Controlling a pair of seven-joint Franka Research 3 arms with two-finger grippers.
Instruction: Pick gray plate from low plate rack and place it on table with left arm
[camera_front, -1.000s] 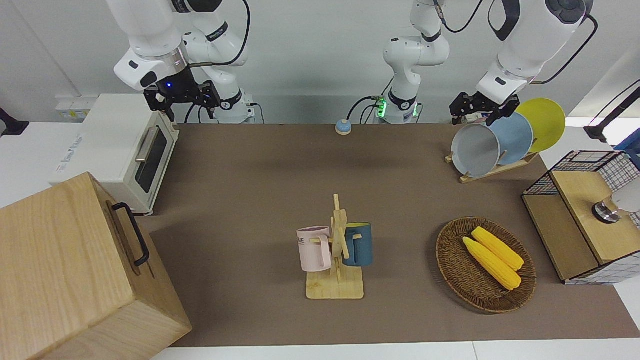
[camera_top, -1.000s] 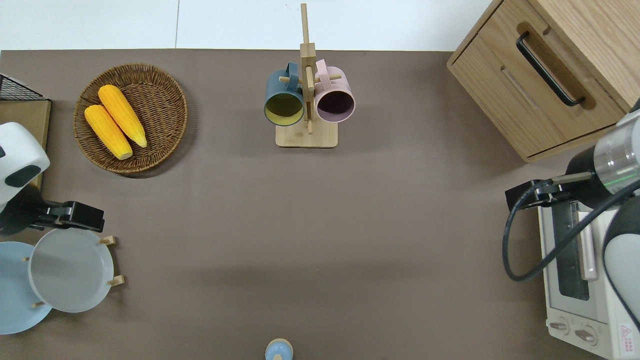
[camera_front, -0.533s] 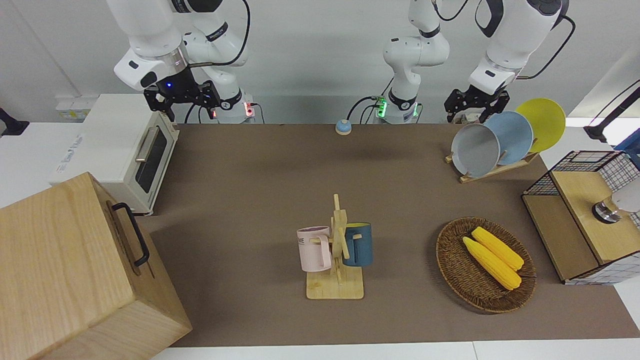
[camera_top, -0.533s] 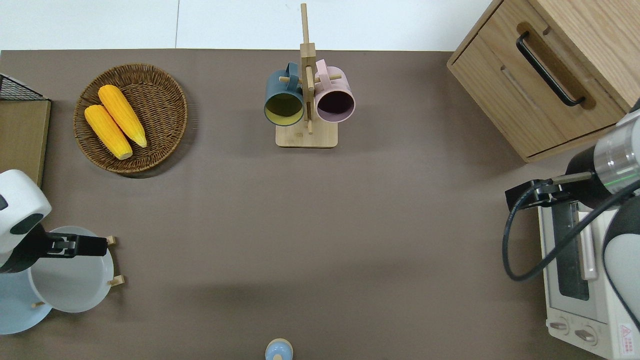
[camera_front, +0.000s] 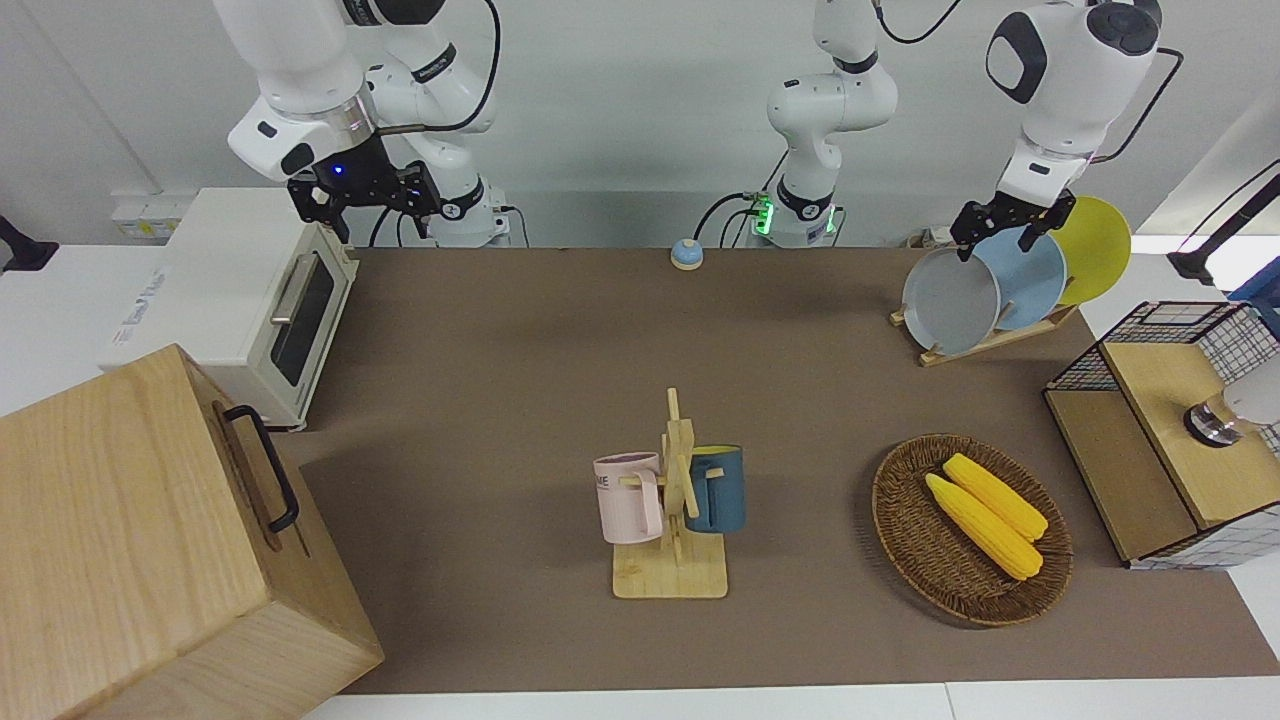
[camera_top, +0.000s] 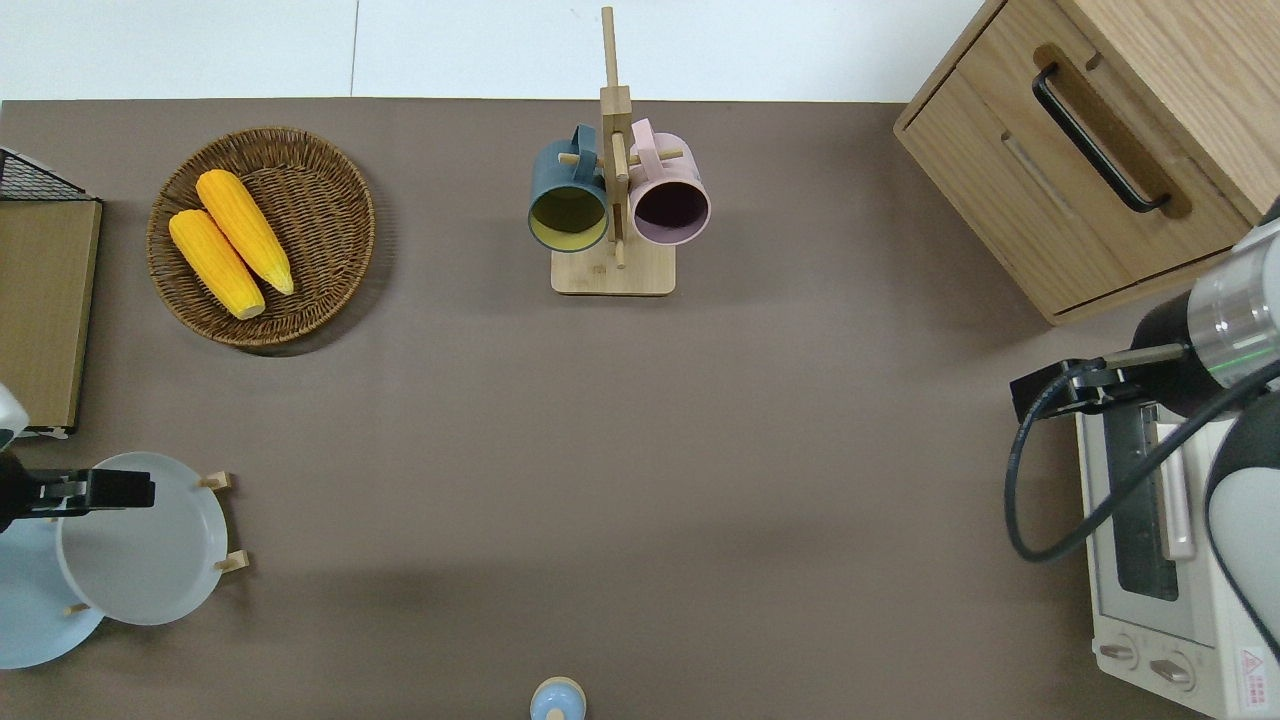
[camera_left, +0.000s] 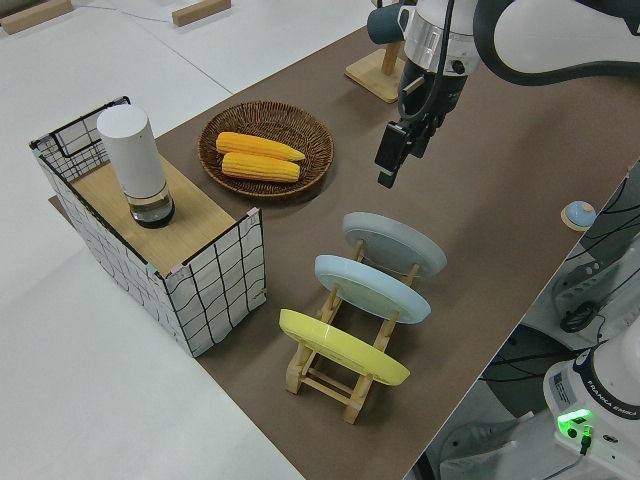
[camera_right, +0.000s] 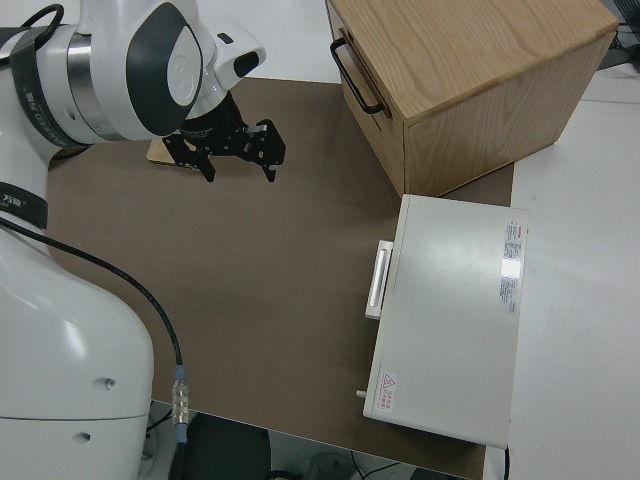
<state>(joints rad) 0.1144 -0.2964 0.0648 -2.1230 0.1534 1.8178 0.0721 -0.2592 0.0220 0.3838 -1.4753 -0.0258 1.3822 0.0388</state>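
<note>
L gripper (camera_top: 95, 491) fingers apart, holding nothing, over gray plate (camera_top: 140, 540) at its upper rim. Low plate rack (camera_left: 335, 370): 3 plates. R arm parked, fingers apart.

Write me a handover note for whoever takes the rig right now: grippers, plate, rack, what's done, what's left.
Left gripper: open, empty, up in the air over the gray plate, not touching it.
Right arm: parked, gripper open.
Gray plate: standing tilted in the low rack, in the end slot toward the table's middle, beside the blue plate; yellow plate in the last slot.
Done: approach only.
Left: lower, grip the gray plate's rim, lift it out, lay it on the table.
</note>
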